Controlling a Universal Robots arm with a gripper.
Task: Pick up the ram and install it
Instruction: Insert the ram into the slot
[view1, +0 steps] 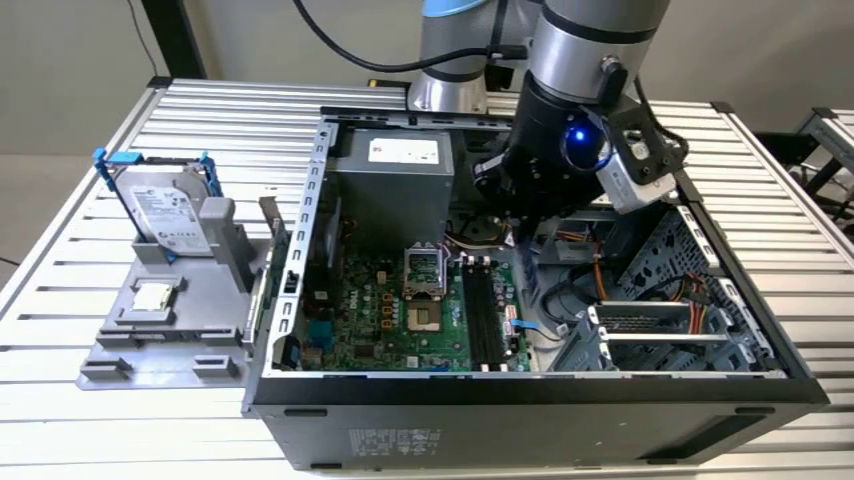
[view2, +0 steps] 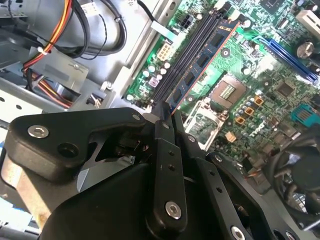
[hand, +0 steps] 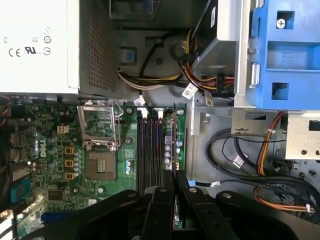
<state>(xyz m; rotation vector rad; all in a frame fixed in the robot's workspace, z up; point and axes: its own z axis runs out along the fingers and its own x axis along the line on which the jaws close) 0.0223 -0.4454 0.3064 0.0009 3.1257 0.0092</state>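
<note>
The black gripper (view2: 167, 117) grasps the long thin blue-green ram (view2: 202, 62), holding it above the motherboard.

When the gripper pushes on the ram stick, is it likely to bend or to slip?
The ram is a thin, narrow board held above the motherboard, so it probably flexes a little and could crack under sideways force. It looks light for its length. The gripper pinches one end only, so the smooth board might pivot or slip.
</note>
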